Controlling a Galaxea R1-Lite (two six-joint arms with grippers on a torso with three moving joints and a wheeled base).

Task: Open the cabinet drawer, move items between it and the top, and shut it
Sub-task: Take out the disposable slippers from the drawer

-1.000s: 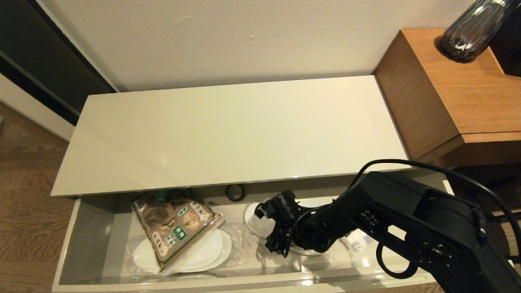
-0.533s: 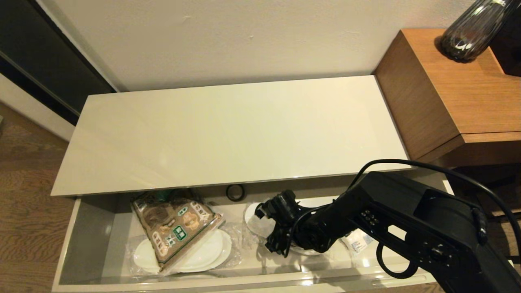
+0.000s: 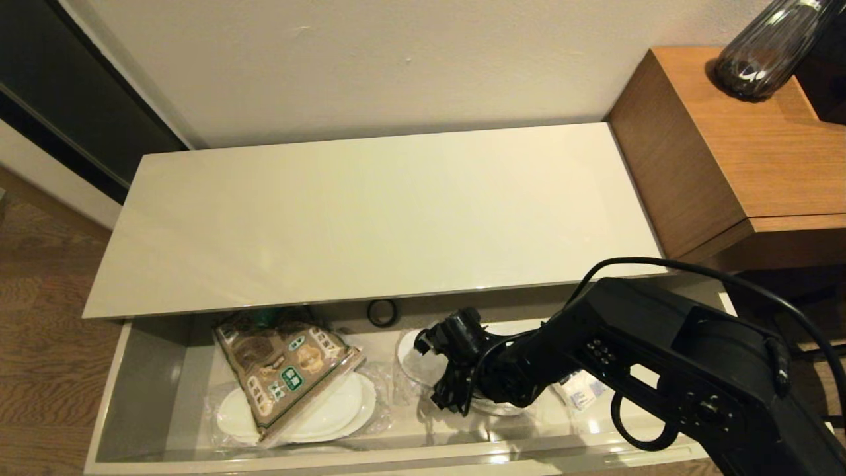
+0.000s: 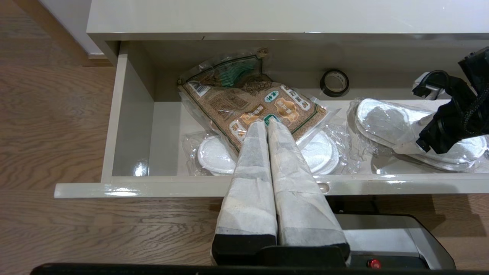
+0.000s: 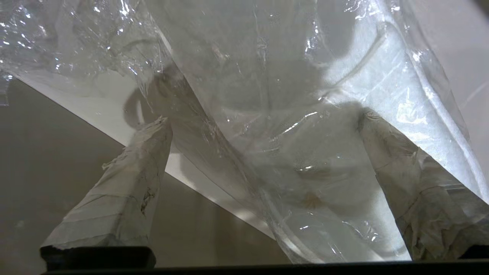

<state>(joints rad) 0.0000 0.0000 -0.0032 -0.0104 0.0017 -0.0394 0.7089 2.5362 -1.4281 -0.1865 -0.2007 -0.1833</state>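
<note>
You see a brown-and-green snack bag [image 3: 284,370], white slippers [image 4: 386,122] in clear wrap, perhaps black tape [image 3: 383,312], beige drawer [image 3: 106,423].

Occlusions and cut-offs in the open drawer

The right slipper pack [image 3: 423,360] is largely covered by the right gripper [image 3: 444,370] in the head view; the tissue pack [image 3: 581,393] is mostly hidden behind the arm. The left slipper pack [image 3: 317,413] is half buried under the snack bag [image 3: 284,367]. The tape roll [image 3: 383,312] is in full view near the top's front edge. The vase [image 3: 767,46] is cropped by the frame edge.
</note>
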